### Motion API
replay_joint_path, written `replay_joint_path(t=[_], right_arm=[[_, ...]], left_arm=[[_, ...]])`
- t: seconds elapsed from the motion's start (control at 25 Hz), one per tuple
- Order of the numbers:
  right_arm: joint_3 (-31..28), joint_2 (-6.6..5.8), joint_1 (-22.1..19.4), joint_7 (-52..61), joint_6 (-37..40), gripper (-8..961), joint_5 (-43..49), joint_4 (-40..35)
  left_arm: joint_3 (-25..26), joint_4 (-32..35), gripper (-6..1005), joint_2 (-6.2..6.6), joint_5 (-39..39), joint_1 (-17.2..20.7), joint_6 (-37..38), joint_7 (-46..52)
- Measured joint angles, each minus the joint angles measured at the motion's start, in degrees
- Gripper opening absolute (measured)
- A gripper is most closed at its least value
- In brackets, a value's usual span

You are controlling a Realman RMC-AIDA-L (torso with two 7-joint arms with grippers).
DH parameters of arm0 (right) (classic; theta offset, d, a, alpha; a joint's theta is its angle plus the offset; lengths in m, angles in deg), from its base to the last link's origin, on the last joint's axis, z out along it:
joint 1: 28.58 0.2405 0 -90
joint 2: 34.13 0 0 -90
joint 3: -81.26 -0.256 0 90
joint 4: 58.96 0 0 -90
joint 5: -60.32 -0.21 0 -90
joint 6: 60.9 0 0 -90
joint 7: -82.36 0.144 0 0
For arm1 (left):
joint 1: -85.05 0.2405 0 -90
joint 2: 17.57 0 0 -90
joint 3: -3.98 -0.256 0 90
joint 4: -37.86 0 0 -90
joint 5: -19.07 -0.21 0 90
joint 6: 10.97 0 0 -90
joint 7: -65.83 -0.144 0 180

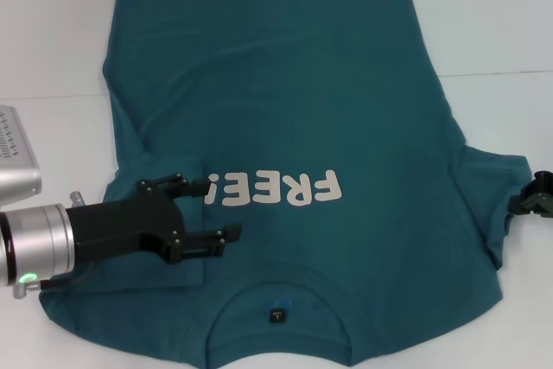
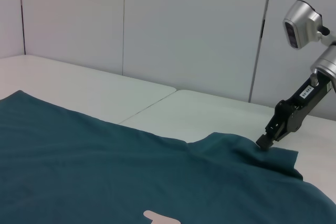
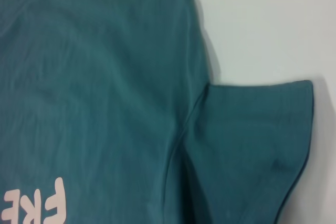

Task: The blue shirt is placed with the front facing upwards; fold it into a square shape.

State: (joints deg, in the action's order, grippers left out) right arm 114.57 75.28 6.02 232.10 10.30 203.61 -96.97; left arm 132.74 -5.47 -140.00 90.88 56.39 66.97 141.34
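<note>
The blue shirt (image 1: 294, 101) lies spread flat on the white table, front up, with its neck and small dark label (image 1: 278, 312) nearest me. The white "FREE!" lettering (image 1: 276, 189) reads upside down. My left gripper (image 1: 218, 211) hovers open over the shirt's left chest, just left of the lettering, with nothing between its fingers. My right gripper (image 1: 536, 196) sits at the outer edge of the right sleeve (image 1: 488, 183). In the left wrist view the right gripper (image 2: 266, 141) touches that sleeve (image 2: 273, 158). The right wrist view shows the sleeve (image 3: 252, 145) and the side seam.
White table (image 1: 484, 23) surrounds the shirt, with a seam between two tabletops (image 2: 147, 108). The grey metal device (image 1: 15, 157) at the left edge of the head view is the wrist camera on my left arm. Grey wall panels (image 2: 184, 30) stand beyond the far side.
</note>
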Motion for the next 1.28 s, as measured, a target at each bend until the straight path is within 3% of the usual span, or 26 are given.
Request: replay_joint_path(t=[0.12, 0.6, 0.88, 1.28], right_arm=[[0.0, 0.04, 0.0, -0.2, 0.0, 14, 0.0, 0.0], [-0.5, -0.01, -0.6, -0.2, 1.5, -1, 0.0, -2.1], [-0.6, -0.38, -1.2, 0.5, 4.7, -1, -0.1, -6.3], [-1.6, -1.22, -2.4, 0.4, 4.9, 0, -0.1, -6.9]], left_arm=[[0.0, 0.0, 862, 0.00, 0.0, 0.0, 0.0, 0.0], [0.0, 0.0, 861, -0.09, 0.0, -0.2, -0.4, -0.1], [0.0, 0.0, 861, -0.09, 0.0, -0.2, -0.4, -0.1], [0.2, 0.0, 861, -0.18, 0.1, -0.2, -0.3, -0.1]])
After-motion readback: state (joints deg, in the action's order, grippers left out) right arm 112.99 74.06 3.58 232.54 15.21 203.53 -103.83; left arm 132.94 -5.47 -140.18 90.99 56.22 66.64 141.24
